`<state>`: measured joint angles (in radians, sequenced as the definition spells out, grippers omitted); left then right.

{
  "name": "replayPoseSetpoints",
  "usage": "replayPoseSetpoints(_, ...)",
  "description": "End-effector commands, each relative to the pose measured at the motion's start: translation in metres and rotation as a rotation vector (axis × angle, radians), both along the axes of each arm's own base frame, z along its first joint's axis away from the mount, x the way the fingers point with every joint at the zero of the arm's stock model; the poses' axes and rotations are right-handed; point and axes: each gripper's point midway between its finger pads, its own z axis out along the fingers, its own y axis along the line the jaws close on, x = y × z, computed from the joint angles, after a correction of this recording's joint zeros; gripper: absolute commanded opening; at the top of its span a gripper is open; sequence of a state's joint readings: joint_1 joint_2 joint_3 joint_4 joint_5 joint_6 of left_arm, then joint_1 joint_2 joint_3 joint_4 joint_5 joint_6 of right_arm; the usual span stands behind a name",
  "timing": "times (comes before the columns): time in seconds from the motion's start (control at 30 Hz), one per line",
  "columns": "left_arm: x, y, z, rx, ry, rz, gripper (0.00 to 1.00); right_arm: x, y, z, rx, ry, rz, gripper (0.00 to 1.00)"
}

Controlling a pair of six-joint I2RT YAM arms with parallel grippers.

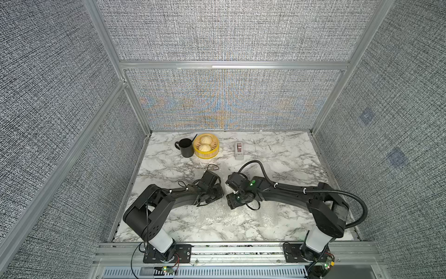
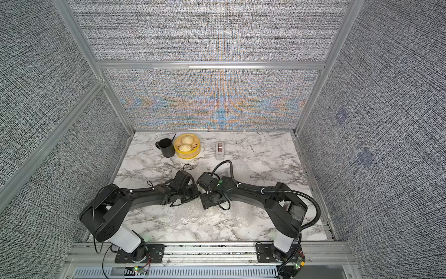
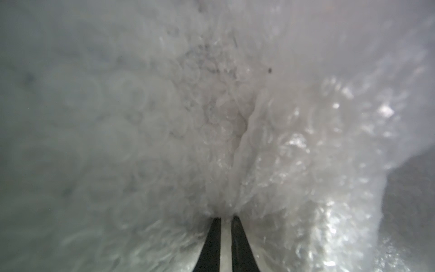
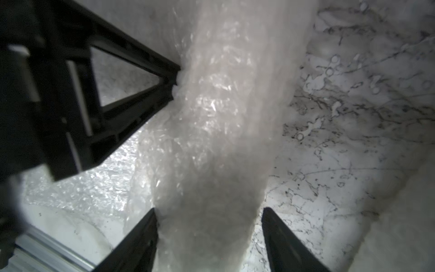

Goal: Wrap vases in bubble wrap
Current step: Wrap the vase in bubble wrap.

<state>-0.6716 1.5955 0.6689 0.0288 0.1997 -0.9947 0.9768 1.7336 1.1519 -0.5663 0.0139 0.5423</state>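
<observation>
A long pale roll of bubble wrap (image 4: 219, 117) lies on the marble table; the vases are hidden, and what is inside the roll cannot be told. My right gripper (image 4: 208, 209) straddles one end of the roll, both fingertips against its sides. My left gripper (image 3: 226, 217) is shut on a fold of bubble wrap (image 3: 235, 117) that fills its view. In the right wrist view the left gripper (image 4: 176, 79) pinches the roll's side. More bubble wrap lies flat on the table (image 1: 217, 217) (image 2: 193, 217). In both top views the two wrists meet at mid table and hide the roll.
At the back of the marble table (image 1: 289, 157) stand a black mug (image 1: 186, 147), a yellow steamer basket (image 1: 209, 155) with two buns, and a grey tape dispenser (image 1: 239, 149). Grey fabric walls close in three sides. An aluminium rail (image 1: 229, 251) runs along the front.
</observation>
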Motion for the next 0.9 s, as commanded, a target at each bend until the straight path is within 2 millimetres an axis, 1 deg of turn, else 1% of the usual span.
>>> replayPoseSetpoints(0.0,-0.002,0.008,0.003,0.032,-0.009,0.004,0.14,-0.003,-0.006,-0.008,-0.055,-0.002,0.019,0.66)
replayPoseSetpoints(0.13,0.001,0.01,0.024,0.011,-0.053,0.016,0.25,-0.005,-0.004,-0.014,-0.077,-0.003,0.031,0.65)
replayPoseSetpoints(0.27,0.004,0.021,0.045,-0.008,-0.093,0.054,0.38,-0.006,-0.003,-0.015,-0.069,-0.008,0.03,0.63)
replayPoseSetpoints(0.37,0.007,0.02,0.058,-0.026,-0.118,0.056,0.43,-0.006,-0.003,-0.015,-0.064,-0.011,0.027,0.63)
replayPoseSetpoints(0.43,0.009,0.013,0.062,-0.046,-0.118,0.038,0.45,-0.006,-0.003,-0.014,-0.059,-0.016,0.027,0.63)
replayPoseSetpoints(0.67,0.024,-0.016,0.065,-0.102,-0.122,-0.021,0.55,-0.007,-0.001,-0.017,-0.048,-0.013,0.025,0.63)
replayPoseSetpoints(0.77,0.027,-0.017,0.056,-0.071,-0.105,-0.017,0.6,-0.006,0.0,-0.017,-0.038,-0.017,0.022,0.63)
replayPoseSetpoints(0.87,0.026,-0.019,0.042,-0.056,-0.077,-0.023,0.61,-0.006,0.001,-0.017,-0.036,-0.019,0.021,0.63)
